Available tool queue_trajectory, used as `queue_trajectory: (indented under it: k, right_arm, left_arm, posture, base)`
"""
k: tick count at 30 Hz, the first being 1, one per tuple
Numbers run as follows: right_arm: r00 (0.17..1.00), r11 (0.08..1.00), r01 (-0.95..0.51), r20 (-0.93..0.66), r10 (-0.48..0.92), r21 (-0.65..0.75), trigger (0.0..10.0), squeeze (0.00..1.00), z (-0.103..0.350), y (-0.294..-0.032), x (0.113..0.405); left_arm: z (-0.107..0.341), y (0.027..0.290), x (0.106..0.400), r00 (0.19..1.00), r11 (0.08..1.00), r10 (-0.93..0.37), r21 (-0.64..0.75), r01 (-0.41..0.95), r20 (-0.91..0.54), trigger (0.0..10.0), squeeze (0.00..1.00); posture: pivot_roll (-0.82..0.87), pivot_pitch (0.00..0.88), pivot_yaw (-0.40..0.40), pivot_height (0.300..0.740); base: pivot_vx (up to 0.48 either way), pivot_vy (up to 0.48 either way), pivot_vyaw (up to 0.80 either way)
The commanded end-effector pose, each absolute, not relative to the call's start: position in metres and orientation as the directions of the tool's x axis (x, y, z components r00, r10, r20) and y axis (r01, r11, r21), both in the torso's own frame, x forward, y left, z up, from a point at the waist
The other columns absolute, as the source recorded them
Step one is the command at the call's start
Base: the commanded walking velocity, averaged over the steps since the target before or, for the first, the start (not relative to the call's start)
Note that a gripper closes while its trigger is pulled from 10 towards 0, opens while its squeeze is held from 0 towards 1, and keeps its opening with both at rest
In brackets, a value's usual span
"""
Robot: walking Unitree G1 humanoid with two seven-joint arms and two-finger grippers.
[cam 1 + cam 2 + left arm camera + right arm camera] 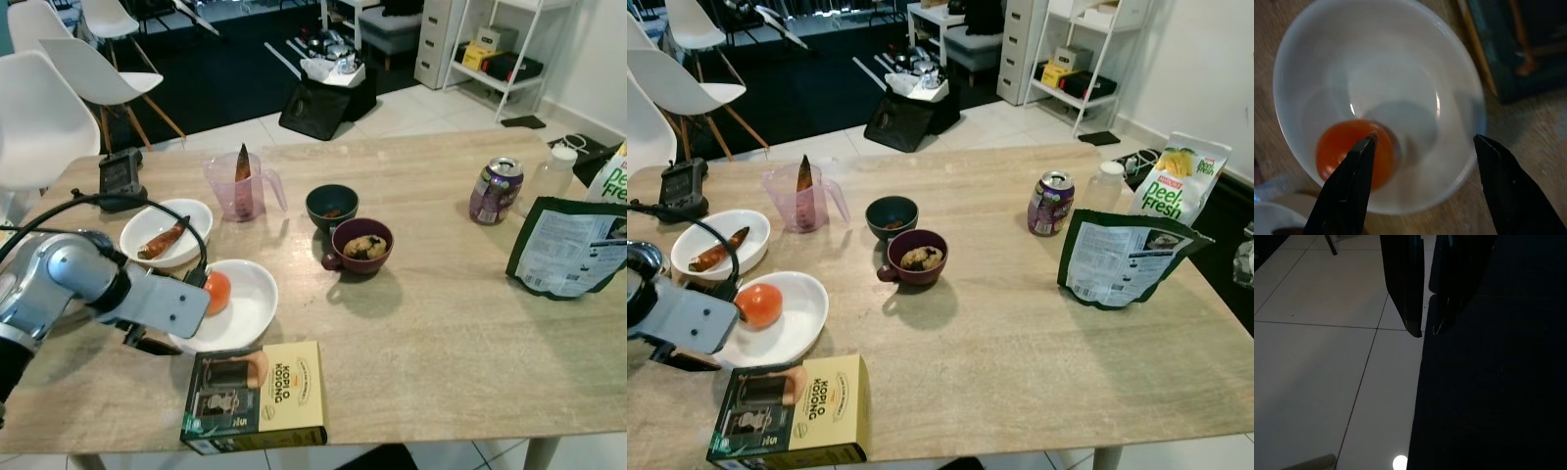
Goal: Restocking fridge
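Left gripper (1420,147) hangs over the white bowl (250,313) with fingers spread wide, the tomato (1354,152) sitting off-centre under one fingertip rather than between them, so a small sideways shift looks needed; right gripper (1422,330), pressed together, hangs idle.

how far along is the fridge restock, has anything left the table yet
Done: nothing looks put away; the can, coffee box, green pouch and maroon mug all sit on the table.
In hand: the left gripper hovers open over the white bowl, one fingertip over the tomato, not gripping it.
Left: grasping it and carrying everything to the fridge. The right gripper hangs idle over the floor.
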State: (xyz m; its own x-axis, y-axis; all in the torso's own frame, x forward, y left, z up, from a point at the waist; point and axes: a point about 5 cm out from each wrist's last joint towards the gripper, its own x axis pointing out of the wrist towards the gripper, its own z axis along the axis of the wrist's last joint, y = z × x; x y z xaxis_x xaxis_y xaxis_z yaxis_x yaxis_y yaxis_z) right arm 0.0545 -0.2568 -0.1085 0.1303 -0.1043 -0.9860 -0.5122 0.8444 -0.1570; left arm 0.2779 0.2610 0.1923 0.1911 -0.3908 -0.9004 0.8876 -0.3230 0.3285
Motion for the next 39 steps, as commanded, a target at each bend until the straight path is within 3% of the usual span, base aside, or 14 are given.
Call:
queue_trajectory:
  k: [1,11,12,13,15,17,18,19,22,24,25,27,28,39]
  right_arm:
    - [0.123,0.843,-0.516,-0.987,-0.101,-0.15,10.0,0.0,-0.11,-0.254,0.052]
    - [0.121,0.844,-0.514,-0.987,-0.105,-0.152,10.0,0.0,-0.109,-0.256,0.052]
    - [0.121,0.844,-0.514,-0.987,-0.106,-0.153,10.0,0.0,-0.109,-0.256,0.052]
    - [0.121,0.844,-0.514,-0.987,-0.106,-0.153,10.0,0.0,-0.109,-0.256,0.052]
    - [0.121,0.844,-0.514,-0.987,-0.106,-0.154,10.0,0.0,-0.109,-0.256,0.052]
    - [0.122,0.844,-0.514,-0.987,-0.106,-0.154,10.0,0.0,-0.109,-0.257,0.052]
    - [0.122,0.844,-0.514,-0.987,-0.106,-0.154,10.0,0.0,-0.109,-0.257,0.052]
    - [0.122,0.844,-0.515,-0.987,-0.106,-0.154,10.0,0.0,-0.109,-0.257,0.052]
    - [0.122,0.843,-0.515,-0.987,-0.105,-0.153,10.0,0.0,-0.109,-0.257,0.052]
    - [0.122,0.843,-0.515,-0.987,-0.105,-0.153,10.0,0.0,-0.109,-0.257,0.052]
    - [0.122,0.843,-0.515,-0.987,-0.105,-0.153,10.0,0.0,-0.109,-0.257,0.052]
    - [0.122,0.843,-0.515,-0.987,-0.105,-0.153,10.0,0.0,-0.109,-0.257,0.052]
    - [0.122,0.843,-0.515,-0.987,-0.105,-0.153,10.0,0.0,-0.109,-0.257,0.052]
    - [0.122,0.844,-0.514,-0.987,-0.104,-0.153,10.0,0.0,-0.109,-0.257,0.053]
  left_arm:
    - [0.184,0.255,0.279,0.178,-0.336,-0.413,0.332,0.882,-0.893,10.0,0.0]
    - [0.173,0.245,0.274,0.101,-0.35,-0.478,0.295,0.889,-0.873,10.0,0.0]
    - [0.177,0.247,0.277,0.12,-0.343,-0.477,0.31,0.887,-0.871,10.0,0.4]
    - [0.177,0.247,0.277,0.12,-0.343,-0.477,0.31,0.887,-0.871,10.0,0.4]
    - [0.187,0.249,0.283,0.167,-0.328,-0.482,0.354,0.876,-0.86,10.0,0.58]
    - [0.192,0.249,0.286,0.192,-0.32,-0.489,0.38,0.868,-0.851,10.0,0.6]
    - [0.198,0.25,0.289,0.213,-0.314,-0.493,0.401,0.86,-0.843,10.0,0.91]
    - [0.205,0.251,0.291,0.234,-0.307,-0.498,0.422,0.853,-0.835,10.0,1.0]
    - [0.223,0.253,0.294,0.277,-0.29,-0.51,0.467,0.836,-0.814,10.0,1.0]
    - [0.23,0.256,0.291,0.265,-0.297,-0.503,0.453,0.841,-0.823,10.0,0.92]
    - [0.233,0.257,0.289,0.251,-0.3,-0.509,0.444,0.844,-0.823,10.0,0.35]
    - [0.234,0.256,0.288,0.242,-0.303,-0.515,0.439,0.846,-0.822,10.0,0.35]
    - [0.233,0.258,0.282,0.198,-0.312,-0.505,0.391,0.866,-0.84,10.0,0.0]
    - [0.212,0.264,0.255,-0.004,-0.409,-0.383,0.166,0.897,-0.924,10.0,0.0]
  posture:
    - [0.03,0.053,0.055,0.74]
    - [0.02,0.056,0.055,0.74]
    - [0.03,0.057,0.053,0.74]
    - [0.03,0.057,0.053,0.74]
    - [0.03,0.058,0.053,0.74]
    - [0.03,0.058,0.053,0.74]
    - [0.03,0.058,0.052,0.74]
    - [0.03,0.058,0.052,0.74]
    - [0.03,0.058,0.053,0.74]
    - [0.03,0.058,0.053,0.74]
    - [0.03,0.059,0.054,0.74]
    - [0.03,0.059,0.054,0.74]
    - [0.03,0.059,0.055,0.74]
    - [0.03,0.062,0.054,0.74]
  base:
    - [0.0,0.0,0.0]
    - [0.0,0.0,0.0]
    - [0.0,0.0,0.0]
    - [0.0,0.0,0.0]
    - [0.0,0.0,0.0]
    - [0.0,0.0,0.0]
    - [0.0,0.0,0.0]
    - [0.0,0.0,0.0]
    - [0.0,0.0,0.0]
    - [0.0,0.0,0.0]
    - [0.0,0.0,0.0]
    - [0.0,0.0,0.0]
    - [0.0,0.0,0.0]
    - [0.0,0.0,0.0]
